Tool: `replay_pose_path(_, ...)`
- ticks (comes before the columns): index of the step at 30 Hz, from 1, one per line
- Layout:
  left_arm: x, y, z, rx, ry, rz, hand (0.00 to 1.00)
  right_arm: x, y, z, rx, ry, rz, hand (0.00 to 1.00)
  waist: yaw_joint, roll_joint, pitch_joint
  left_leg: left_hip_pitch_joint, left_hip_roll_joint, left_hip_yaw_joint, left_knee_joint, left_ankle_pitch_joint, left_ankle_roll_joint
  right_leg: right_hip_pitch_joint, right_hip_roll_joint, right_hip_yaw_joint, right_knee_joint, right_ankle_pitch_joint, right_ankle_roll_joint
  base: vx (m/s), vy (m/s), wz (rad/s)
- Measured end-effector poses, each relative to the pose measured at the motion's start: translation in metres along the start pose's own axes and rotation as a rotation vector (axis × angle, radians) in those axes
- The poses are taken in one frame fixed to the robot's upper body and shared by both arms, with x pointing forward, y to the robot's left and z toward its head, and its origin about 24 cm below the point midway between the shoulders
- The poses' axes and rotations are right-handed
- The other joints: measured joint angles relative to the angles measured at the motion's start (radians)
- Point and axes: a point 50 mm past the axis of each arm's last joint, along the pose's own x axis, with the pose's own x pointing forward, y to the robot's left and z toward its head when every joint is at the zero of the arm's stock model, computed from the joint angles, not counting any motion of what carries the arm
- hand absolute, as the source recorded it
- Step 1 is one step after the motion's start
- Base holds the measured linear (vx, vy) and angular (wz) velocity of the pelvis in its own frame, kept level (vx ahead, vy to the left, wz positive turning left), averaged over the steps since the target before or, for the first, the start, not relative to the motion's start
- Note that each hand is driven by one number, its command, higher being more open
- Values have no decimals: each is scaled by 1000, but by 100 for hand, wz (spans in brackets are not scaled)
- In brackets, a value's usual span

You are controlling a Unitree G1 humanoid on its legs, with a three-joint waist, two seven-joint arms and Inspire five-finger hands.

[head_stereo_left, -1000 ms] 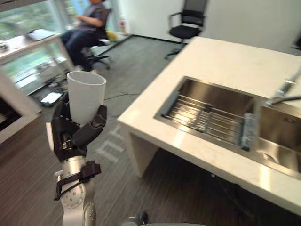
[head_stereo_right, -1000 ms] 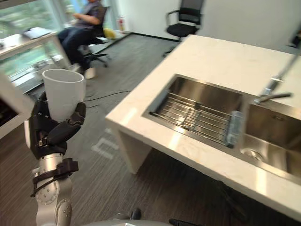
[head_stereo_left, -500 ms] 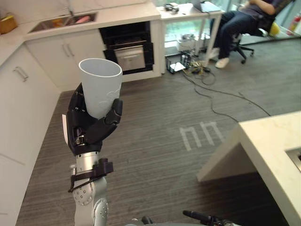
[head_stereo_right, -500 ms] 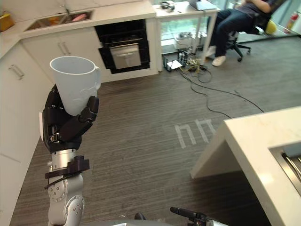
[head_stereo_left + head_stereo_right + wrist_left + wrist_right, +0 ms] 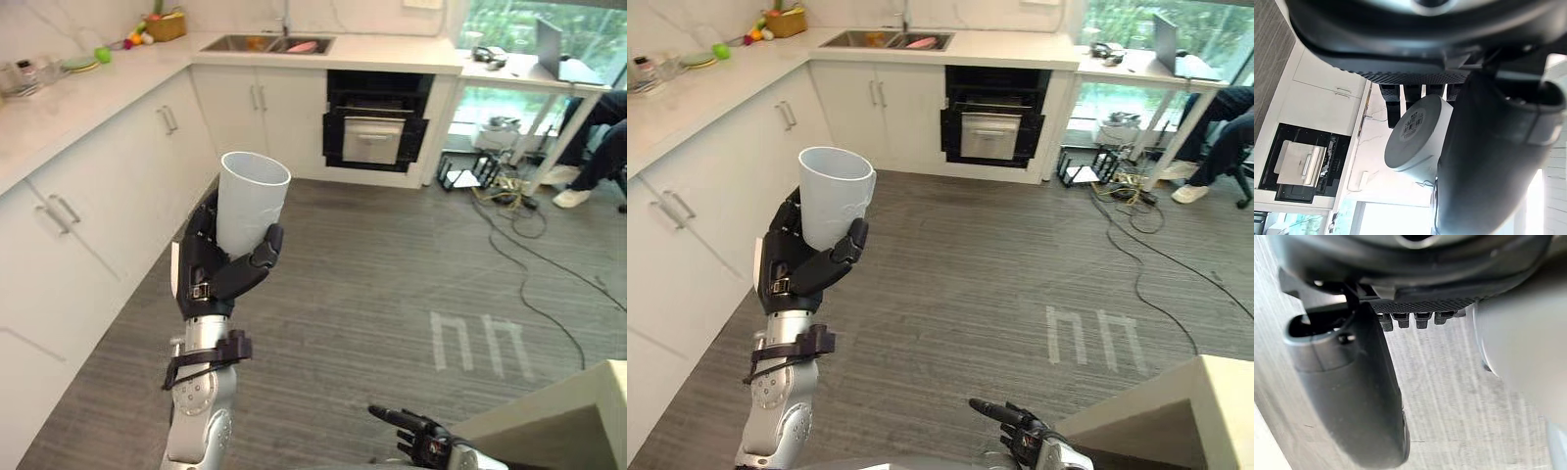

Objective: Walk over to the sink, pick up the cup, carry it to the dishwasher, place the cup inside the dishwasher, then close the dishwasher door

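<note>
My left hand (image 5: 217,272) is raised in front of me, shut on a white cup (image 5: 249,200) that it holds upright around the lower half. In the left wrist view the cup's base (image 5: 1413,129) shows past the thumb (image 5: 1488,152). The dishwasher (image 5: 376,122) is a black built-in unit with a silver front panel, set in the white cabinets at the far wall. My right hand (image 5: 1011,423) hangs low near the bottom edge, fingers straight and holding nothing.
White cabinets (image 5: 88,211) run along the left under a counter. A sink (image 5: 266,43) sits in the far counter. Cables (image 5: 524,245) lie on the grey floor at the right, near a person's legs (image 5: 596,147) by a desk. An island corner (image 5: 588,416) is at the lower right.
The camera has swung away from the island sink toward the kitchen cabinets and the dishwasher. The cup stays in my left hand. My right hand now shows at the bottom.
</note>
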Motion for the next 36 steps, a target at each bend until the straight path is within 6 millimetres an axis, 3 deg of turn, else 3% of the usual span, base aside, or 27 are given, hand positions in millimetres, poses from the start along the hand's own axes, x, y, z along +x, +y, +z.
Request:
replay_pose_path(4, -1, -5, -3, -9, 27, -22, 0, -2, -6, -13, 3, 21, -14, 100, -5, -5, 1, 38, 32, 17, -1, -14, -22, 60, 36, 3, -51, 7, -11, 101, -113, -8)
replay_pose_path(5, -9, 4, -13, 32, 91, -24, 0, -3, -4, -31, -12, 50, -2, 100, 0, -35, 3, 47, 27, 54, -2, -12, -21, 115, 42, 20, -172, 76, -14, 41, -37, -4)
replay_pose_path(15, -9, 4, -11, 2, 63, 38, 0, -6, -8, -37, -5, 55, 17, 100, -12, -33, -43, 36, 31, 34, 4, -16, -26, 132, 52, 12, -241, 101, -22, 8, -20, 1)
replay_pose_path(26, -3, 39, 13, 121, -110, 253, 0, -9, -15, -42, -6, 53, 35, 100, 0, -23, -64, 21, 28, -21, 6, -8, -18, 136, 47, -34, -245, 100, -21, -55, -34, 11)
replay_pose_path(36, -2, 52, 19, 177, -129, 286, 0, -7, -19, -31, -142, 3, -37, 100, 1, -18, -59, -2, 14, -68, 5, 5, -7, 131, 33, -76, -246, 102, -18, -51, -17, 14)
